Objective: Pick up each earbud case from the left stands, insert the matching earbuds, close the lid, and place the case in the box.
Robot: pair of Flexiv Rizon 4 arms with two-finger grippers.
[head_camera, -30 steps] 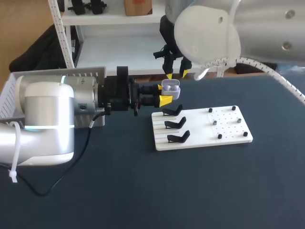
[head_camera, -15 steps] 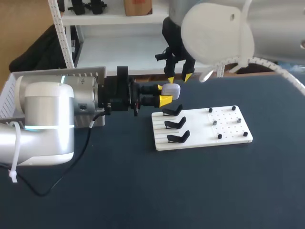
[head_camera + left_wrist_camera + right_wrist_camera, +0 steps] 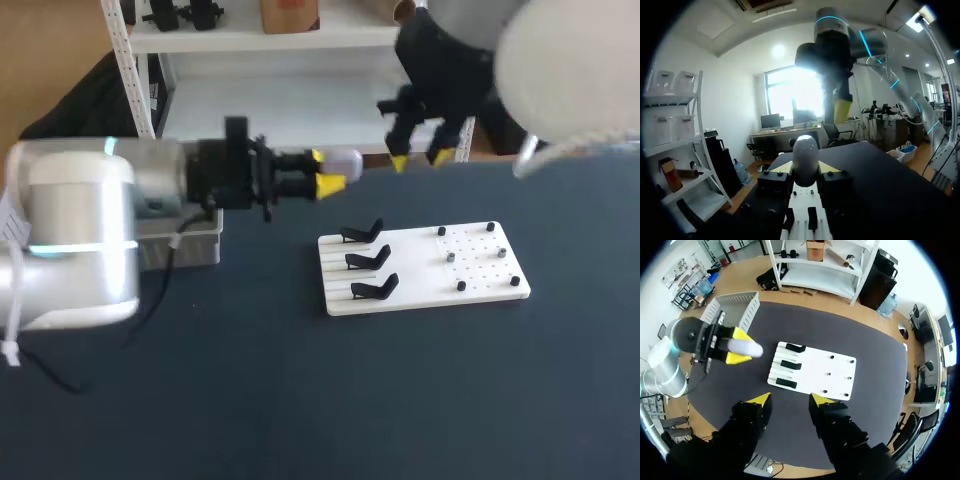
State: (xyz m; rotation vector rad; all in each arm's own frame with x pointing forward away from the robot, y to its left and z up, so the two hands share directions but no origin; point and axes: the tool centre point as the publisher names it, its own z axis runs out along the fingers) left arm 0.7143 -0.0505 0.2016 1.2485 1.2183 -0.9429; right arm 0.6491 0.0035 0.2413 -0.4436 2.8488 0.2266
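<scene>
Now | left end effector (image 3: 325, 171) pinching 1 case (image 3: 343, 160) | right end effector (image 3: 420, 160) spread | 3 stands (image 3: 367, 259) | 1 box (image 3: 195, 245)

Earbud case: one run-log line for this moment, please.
left pincer: shut on closed earbud case | right pincer: open, empty | stands: three, empty | case not yet in box

A dark worktop (image 3: 300, 400) is spreading across the near scene. Beyond its far edge, a white shelving unit (image 3: 250, 40) is standing on a tan wooden floor (image 3: 60, 60). In the left wrist view, daylight is pouring through a bright window (image 3: 790, 95) in a white wall (image 3: 730, 90).
</scene>
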